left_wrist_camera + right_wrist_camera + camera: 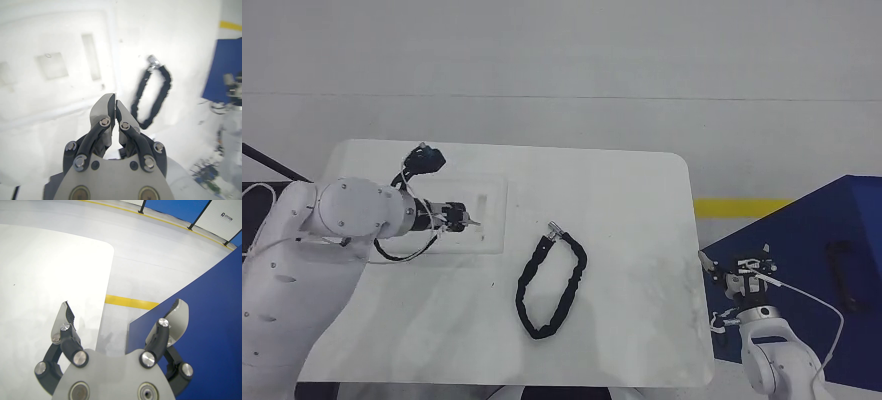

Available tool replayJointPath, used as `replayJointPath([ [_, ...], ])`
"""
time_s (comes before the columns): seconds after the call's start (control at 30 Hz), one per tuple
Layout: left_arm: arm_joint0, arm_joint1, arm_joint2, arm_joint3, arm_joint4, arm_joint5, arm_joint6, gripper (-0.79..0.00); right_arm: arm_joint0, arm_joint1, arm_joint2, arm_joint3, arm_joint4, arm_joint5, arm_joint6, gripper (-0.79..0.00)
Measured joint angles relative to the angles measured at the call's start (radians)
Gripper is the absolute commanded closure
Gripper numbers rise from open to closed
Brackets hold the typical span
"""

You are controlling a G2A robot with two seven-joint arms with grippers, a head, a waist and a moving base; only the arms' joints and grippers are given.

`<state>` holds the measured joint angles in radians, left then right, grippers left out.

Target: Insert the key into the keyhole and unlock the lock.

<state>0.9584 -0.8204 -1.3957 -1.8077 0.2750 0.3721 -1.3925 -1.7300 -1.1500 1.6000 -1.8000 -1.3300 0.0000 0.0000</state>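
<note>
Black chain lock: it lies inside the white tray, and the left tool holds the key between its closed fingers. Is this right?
Not quite. The black chain lock lies on the bare table, beside the white tray and apart from it, not inside it; the top view shows this. The rest is right: the left tool holds the key between its closed fingers.

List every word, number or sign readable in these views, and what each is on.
White panel on black legs: a logo and the brand word "JOYSON"; the smaller line under it is too small to read.
No other print is legible.
</note>
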Motion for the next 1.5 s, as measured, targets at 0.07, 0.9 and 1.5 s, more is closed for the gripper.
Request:
replayJointPath([
  [0.07, 0.075, 0.001, -0.108, 0.054, -0.19, -0.094, 0.049, 0.0, 0.0, 0.0, 0.0, 0.0, 0.0, 0.0, 0.0, -0.785],
  [0.9, 0.206, 0.002, -0.264, 0.194, -0.598, -0.401, -0.023, 0.0, 0.0, 0.0, 0.0, 0.0, 0.0, 0.0, 0.0, -0.785],
  [1.5, 0.206, 0.002, -0.264, 0.194, -0.598, -0.401, -0.023, 0.0, 0.06, -0.035, -0.392, -0.465, -0.274, 0.073, 0.242, -0.785],
])
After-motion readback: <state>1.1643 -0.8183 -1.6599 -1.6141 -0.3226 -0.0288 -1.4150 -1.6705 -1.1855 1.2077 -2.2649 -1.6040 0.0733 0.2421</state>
